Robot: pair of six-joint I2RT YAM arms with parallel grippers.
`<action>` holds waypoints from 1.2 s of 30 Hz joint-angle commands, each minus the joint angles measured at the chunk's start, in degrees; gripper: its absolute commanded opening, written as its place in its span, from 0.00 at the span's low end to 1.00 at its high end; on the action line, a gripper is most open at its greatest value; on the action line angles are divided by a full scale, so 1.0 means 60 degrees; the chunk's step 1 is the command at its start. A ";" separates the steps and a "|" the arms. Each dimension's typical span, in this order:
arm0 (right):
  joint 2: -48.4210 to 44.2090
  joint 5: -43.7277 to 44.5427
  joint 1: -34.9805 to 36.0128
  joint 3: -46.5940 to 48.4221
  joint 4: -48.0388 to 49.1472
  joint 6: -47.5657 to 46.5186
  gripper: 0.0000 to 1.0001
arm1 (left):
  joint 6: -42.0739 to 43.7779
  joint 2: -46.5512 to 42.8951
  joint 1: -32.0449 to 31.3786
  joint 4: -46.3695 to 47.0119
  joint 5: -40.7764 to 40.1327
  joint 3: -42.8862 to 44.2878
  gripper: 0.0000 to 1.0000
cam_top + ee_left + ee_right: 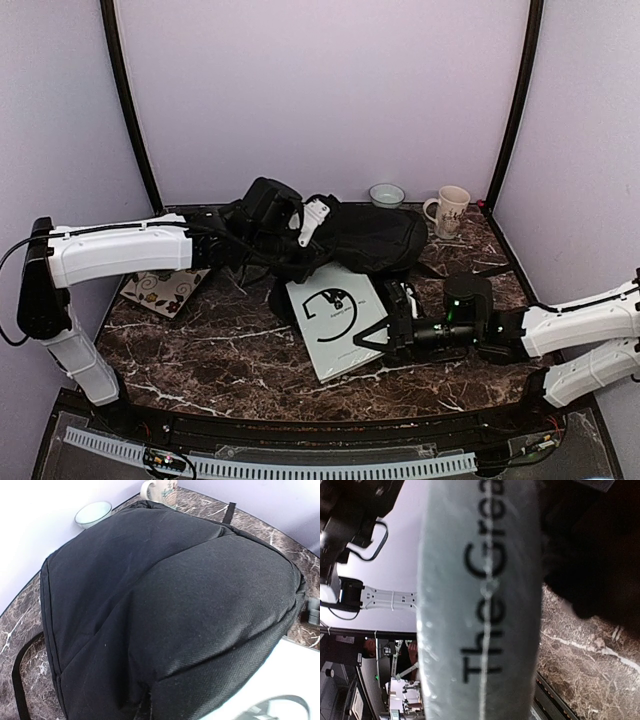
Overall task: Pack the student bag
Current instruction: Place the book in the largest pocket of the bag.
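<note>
One mug [447, 211], one bowl [386, 195] behind student bag [375, 238]

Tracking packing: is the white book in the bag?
Out: the white book shows almost whole, in front of the student bag.

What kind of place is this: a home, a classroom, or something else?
Probably a robot test booth in a laboratory: plain lilac walls enclose a marble-patterned table, and two white robot arms are mounted at its near edge.
</note>
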 commanded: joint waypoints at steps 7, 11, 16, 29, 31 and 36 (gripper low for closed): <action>0.0407 0.0388 -0.1073 -0.0085 0.3651 0.0931 0.00 | -0.0125 -0.0985 -0.0848 0.0656 -0.0847 -0.0114 0.00; 0.0450 0.0948 -0.1235 0.0163 0.3594 0.0925 0.00 | -0.0604 -0.1081 -0.0918 0.0150 -0.0939 -0.0110 0.00; 0.1112 0.1754 -0.1236 0.0695 0.3898 0.0507 0.00 | -0.1145 -0.1386 -0.1024 -0.0210 -0.0635 -0.0132 0.00; 0.4512 0.0981 -0.1424 0.3189 0.4579 -0.0177 0.00 | -0.1662 -0.1604 -0.1841 -0.0695 -0.0528 0.0068 0.00; 0.4623 0.0851 -0.1422 0.3445 0.3990 -0.0738 0.00 | -0.1738 -0.1569 -0.1904 -0.0887 -0.0761 0.0131 0.00; 0.4201 0.0951 -0.1411 0.3387 0.2551 -0.1571 0.13 | -0.1970 -0.1348 -0.1928 -0.1035 -0.1534 0.0035 0.00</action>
